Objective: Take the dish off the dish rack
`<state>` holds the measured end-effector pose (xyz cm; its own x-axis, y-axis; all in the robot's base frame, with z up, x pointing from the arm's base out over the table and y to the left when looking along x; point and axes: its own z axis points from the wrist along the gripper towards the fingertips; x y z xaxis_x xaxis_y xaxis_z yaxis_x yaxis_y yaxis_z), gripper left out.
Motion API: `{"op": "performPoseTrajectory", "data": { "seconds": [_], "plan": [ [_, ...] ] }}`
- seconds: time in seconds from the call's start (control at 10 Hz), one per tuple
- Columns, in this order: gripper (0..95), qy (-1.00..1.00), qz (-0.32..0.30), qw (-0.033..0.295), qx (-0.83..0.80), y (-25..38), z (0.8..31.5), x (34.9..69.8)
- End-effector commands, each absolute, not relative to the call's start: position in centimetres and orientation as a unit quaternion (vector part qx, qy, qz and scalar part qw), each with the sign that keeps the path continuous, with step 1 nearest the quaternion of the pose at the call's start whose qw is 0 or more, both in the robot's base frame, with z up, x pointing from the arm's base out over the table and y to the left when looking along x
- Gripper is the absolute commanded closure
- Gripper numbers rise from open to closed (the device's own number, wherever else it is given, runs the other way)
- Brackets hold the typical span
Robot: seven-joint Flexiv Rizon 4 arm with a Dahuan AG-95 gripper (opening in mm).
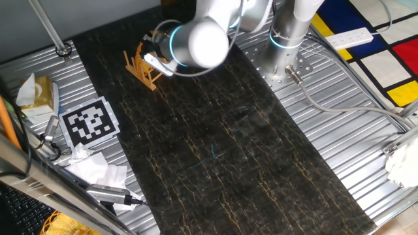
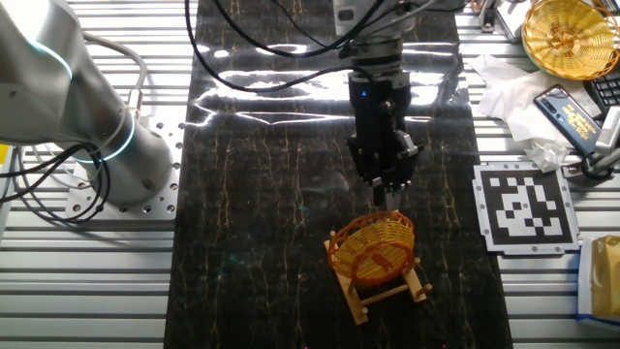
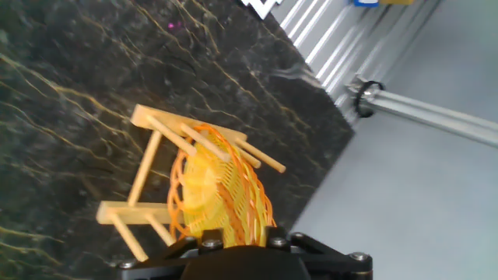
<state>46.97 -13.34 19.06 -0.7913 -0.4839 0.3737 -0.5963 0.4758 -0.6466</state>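
Note:
The dish (image 2: 373,247) is a yellow-orange woven oval that stands on edge between the pegs of the small wooden dish rack (image 2: 389,291) near the mat's edge. My gripper (image 2: 390,201) points down at a slant, directly over the dish's upper rim and very close to it. In the hand view the dish (image 3: 222,194) fills the space just ahead of my gripper (image 3: 241,237), whose jaws stand apart on either side of the rim. The rack (image 3: 136,210) shows to its left. In one fixed view the arm hides most of the dish; only the rack (image 1: 145,70) and part of the dish's edge show.
A second wicker basket (image 2: 572,37), crumpled tissue (image 2: 513,92) and a phone lie off the mat. A black-and-white marker card (image 2: 526,206) sits beside the rack. The arm's base (image 2: 87,145) stands on the metal table across the black mat (image 2: 271,194).

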Motion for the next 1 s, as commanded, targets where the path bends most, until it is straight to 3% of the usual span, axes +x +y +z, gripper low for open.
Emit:
{"op": "performPoseTrajectory", "data": {
  "seconds": [0.1,1.0],
  "plan": [
    [76.0,-0.860,0.400,0.062,0.310,-13.38,19.11,47.01],
    [76.0,-0.862,0.397,0.053,0.311,-13.33,19.81,47.27]
  ]
}}
